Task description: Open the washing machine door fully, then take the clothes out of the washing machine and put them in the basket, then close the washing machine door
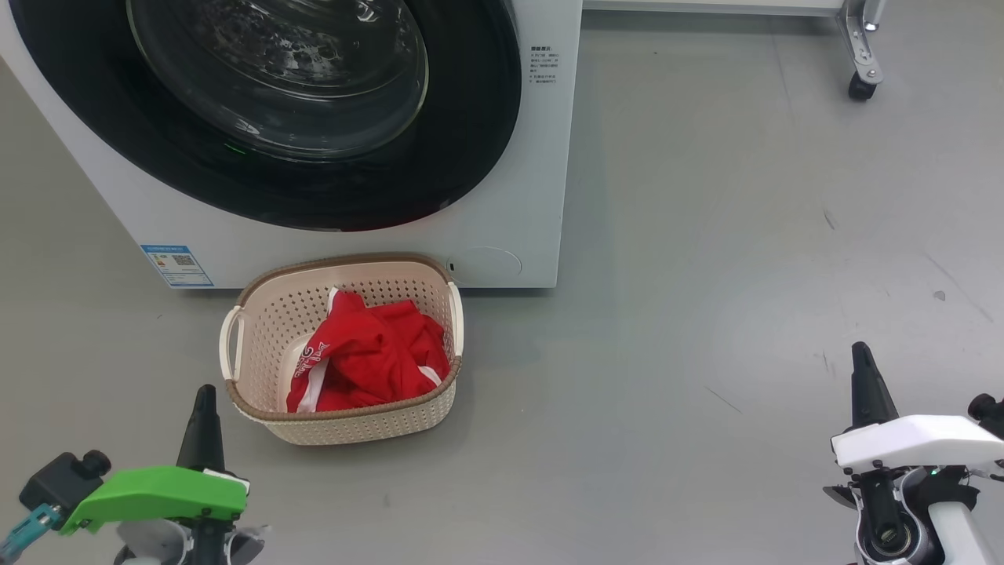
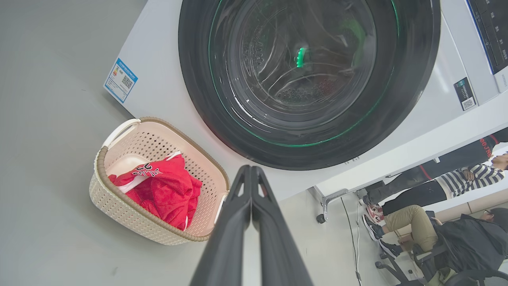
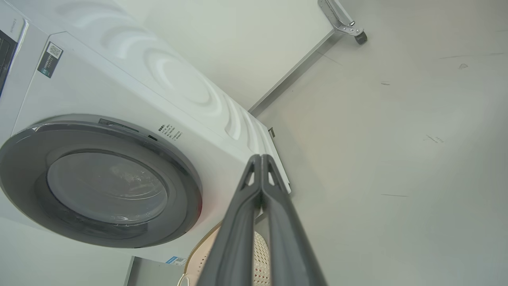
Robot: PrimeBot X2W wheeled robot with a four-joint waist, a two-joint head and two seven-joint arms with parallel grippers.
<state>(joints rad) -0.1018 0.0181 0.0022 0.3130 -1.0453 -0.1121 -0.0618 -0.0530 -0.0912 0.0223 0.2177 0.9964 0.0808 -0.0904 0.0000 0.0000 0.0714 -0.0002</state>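
The clothes are heaped in the basket, which is set on the floor just in front of the washing machine, below the washing machine door. The door is seen shut flush.

The fabric is judged soft, light and limp; a raised fold is best pinched.

No long axis is shown by the heap. The basket's long axis is laid along the machine's front, mouth upward.

The left gripper and right gripper are both clenched on nothing, well back from the machine.
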